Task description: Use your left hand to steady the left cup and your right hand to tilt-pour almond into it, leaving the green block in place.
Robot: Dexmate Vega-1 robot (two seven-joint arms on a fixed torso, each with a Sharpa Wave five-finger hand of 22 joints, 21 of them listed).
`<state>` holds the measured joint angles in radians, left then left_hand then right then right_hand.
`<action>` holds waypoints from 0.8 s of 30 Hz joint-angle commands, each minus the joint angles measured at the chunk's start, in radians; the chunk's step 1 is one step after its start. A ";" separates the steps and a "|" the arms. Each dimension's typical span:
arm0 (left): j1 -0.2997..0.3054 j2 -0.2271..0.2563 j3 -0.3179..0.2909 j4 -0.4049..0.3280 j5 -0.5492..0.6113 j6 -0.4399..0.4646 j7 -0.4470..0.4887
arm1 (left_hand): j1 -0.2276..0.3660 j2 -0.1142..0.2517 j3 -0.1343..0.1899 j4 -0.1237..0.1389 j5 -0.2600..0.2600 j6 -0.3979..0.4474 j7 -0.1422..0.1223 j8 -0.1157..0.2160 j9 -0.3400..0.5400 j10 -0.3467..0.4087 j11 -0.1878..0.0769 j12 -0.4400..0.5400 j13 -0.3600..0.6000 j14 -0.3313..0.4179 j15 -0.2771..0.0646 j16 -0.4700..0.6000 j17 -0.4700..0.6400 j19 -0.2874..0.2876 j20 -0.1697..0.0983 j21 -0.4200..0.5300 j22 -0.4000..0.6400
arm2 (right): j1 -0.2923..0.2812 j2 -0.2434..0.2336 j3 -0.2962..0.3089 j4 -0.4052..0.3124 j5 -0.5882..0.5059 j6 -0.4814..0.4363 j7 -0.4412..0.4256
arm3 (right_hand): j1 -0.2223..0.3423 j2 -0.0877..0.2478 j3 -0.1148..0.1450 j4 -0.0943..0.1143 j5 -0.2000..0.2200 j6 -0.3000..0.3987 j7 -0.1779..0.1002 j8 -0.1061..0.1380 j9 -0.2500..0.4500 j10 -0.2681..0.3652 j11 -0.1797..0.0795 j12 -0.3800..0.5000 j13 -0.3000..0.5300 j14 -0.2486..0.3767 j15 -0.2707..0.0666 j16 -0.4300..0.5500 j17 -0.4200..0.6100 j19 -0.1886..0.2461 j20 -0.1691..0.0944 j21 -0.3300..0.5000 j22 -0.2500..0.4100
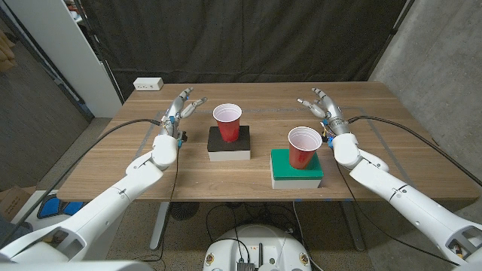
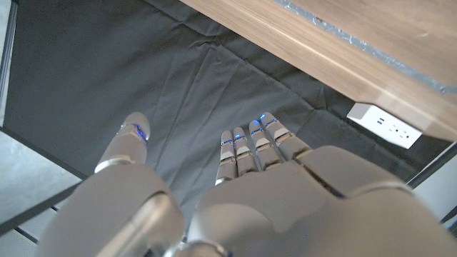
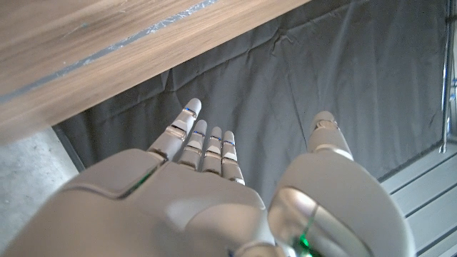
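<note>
Your left hand (image 2: 235, 207) holds nothing, fingers (image 2: 250, 146) extended toward the dark curtain (image 2: 178, 86), the wooden table (image 2: 371, 43) and a white power strip (image 2: 383, 125) beyond them.

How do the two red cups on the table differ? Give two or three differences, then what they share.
The left cup stands on a black-topped block; the right cup stands on a green-topped block. The left cup sits farther back on the table; the right cup is nearer the robot. The left cup is beside the left hand, the right cup beside the right hand. Both are red, white inside, upright and untouched.
</note>
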<state>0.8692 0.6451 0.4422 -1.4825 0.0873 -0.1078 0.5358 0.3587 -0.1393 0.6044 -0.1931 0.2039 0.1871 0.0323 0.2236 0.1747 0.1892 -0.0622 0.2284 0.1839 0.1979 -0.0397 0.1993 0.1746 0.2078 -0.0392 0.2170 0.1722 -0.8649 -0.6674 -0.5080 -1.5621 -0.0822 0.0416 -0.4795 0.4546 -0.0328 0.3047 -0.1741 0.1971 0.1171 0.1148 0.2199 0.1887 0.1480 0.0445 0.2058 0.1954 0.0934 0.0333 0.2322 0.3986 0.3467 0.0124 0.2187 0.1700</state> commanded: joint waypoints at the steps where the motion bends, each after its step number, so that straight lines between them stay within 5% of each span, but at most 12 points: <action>1: -0.049 -0.006 0.060 0.059 0.086 0.005 0.040 | 0.018 -0.005 0.006 0.003 0.005 -0.002 0.001 -0.002 0.006 0.000 0.000 -0.005 0.003 -0.005 -0.029 -0.004 0.003 0.001 -0.058 -0.005 0.002 | 0.041 -0.034 -0.046 -0.005 -0.138 -0.074 0.031 | 0.008 -0.008 -0.006 0.003 0.004 0.001 0.006 -0.001 0.004 0.006 0.002 0.001 0.001 0.005 0.001 0.001 0.001 0.010 0.004 0.001 0.003; 9: -0.047 -0.015 0.068 0.091 0.064 0.012 0.039 | 0.028 -0.011 0.004 0.005 0.003 0.006 0.003 -0.001 0.006 0.002 0.003 -0.007 0.003 -0.010 -0.027 -0.008 0.003 -0.008 -0.054 -0.011 0.002 | 0.037 -0.024 -0.038 0.002 -0.095 -0.041 0.058 | 0.007 0.003 -0.005 0.014 0.004 -0.012 0.013 -0.008 0.005 -0.006 0.011 -0.005 0.002 -0.011 0.005 -0.005 0.001 -0.008 0.006 -0.010 0.004; 24: 0.036 0.068 0.040 -0.074 0.090 0.086 0.023 | 0.024 -0.016 -0.005 0.016 0.001 -0.014 0.006 -0.016 0.007 -0.012 0.011 -0.016 0.003 -0.017 -0.018 -0.011 0.003 -0.012 -0.047 -0.016 0.003 | 0.047 -0.030 -0.045 -0.008 -0.111 -0.092 0.072 | 0.003 0.006 -0.007 0.021 0.002 -0.008 0.013 -0.008 0.006 -0.002 0.015 -0.003 0.003 -0.009 0.009 -0.004 0.000 -0.007 0.011 -0.012 0.004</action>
<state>0.8580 0.6709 0.4928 -1.4701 0.1429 -0.0752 0.5536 0.3795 -0.1524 0.5958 -0.1847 0.2039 0.1786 0.0408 0.2128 0.1794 0.1802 -0.0535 0.2128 0.1838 0.1800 -0.0394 0.1916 0.1745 0.2003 -0.0392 0.2016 0.1724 -0.8244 -0.6936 -0.5509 -1.5743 -0.1958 -0.0387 -0.4212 0.4562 -0.0344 0.2961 -0.1575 0.1971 0.1067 0.1253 0.2121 0.1934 0.1387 0.0538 0.2059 0.1955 0.0859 0.0410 0.2322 0.3987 0.3392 0.0234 0.2070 0.1699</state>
